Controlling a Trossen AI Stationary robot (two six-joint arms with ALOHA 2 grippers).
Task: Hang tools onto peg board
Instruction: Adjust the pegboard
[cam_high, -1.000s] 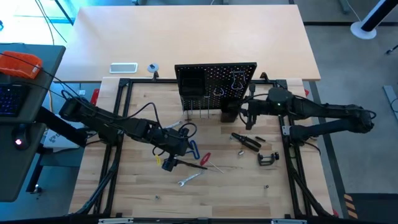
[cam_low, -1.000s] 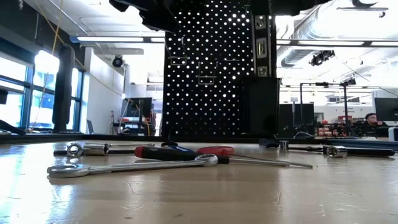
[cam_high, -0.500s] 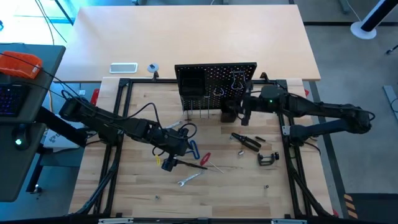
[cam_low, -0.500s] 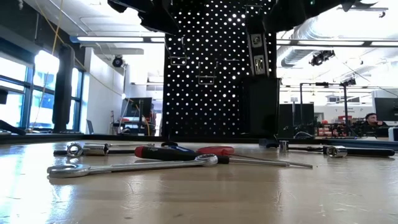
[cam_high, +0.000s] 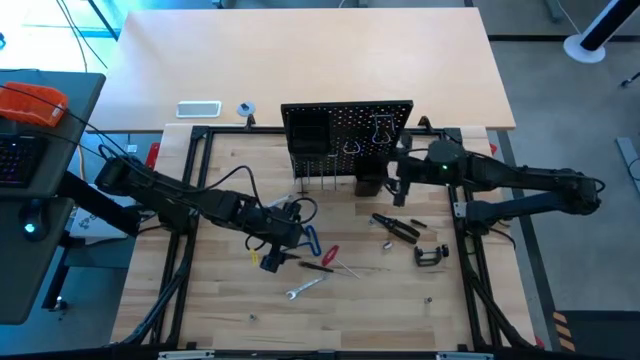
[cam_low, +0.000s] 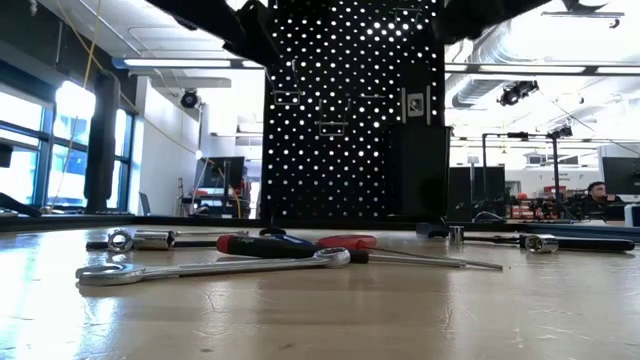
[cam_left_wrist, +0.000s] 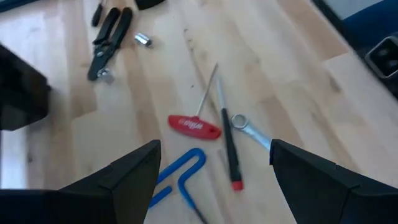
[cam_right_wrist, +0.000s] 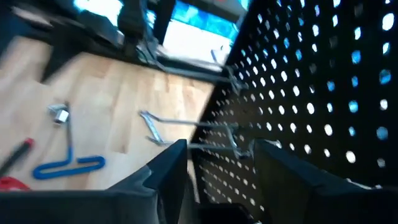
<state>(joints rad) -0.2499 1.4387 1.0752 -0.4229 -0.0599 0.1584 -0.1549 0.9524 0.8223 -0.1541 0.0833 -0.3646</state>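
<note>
Your right hand (cam_high: 392, 183) sits right at the face of the peg board (cam_high: 345, 120), its fingers (cam_right_wrist: 166, 174) spread apart with nothing between them; the wrist view shows bare wire hooks (cam_right_wrist: 214, 146) just ahead of it. Your left hand (cam_high: 283, 238) hovers well above the loose tools, fingers (cam_left_wrist: 127, 177) wide apart and empty. Below and ahead of it lie the blue-handled hex key (cam_left_wrist: 180, 177), the red-handled T key (cam_left_wrist: 194, 126), a slim screwdriver (cam_left_wrist: 229, 149) and a silver wrench (cam_left_wrist: 249, 129). Well off toward the right hand's side of the bench (cam_high: 240, 290) rest the black pliers (cam_high: 398, 226) and the C-clamp (cam_high: 431, 255).

You look to be between hangs: the right hand is at the board without a tool, and the left hand is lined up for a pick. The next move probably calls for lowering the left hand onto the blue handle, closing squarely across it, and lifting clear of the neighbours touching it.
</note>
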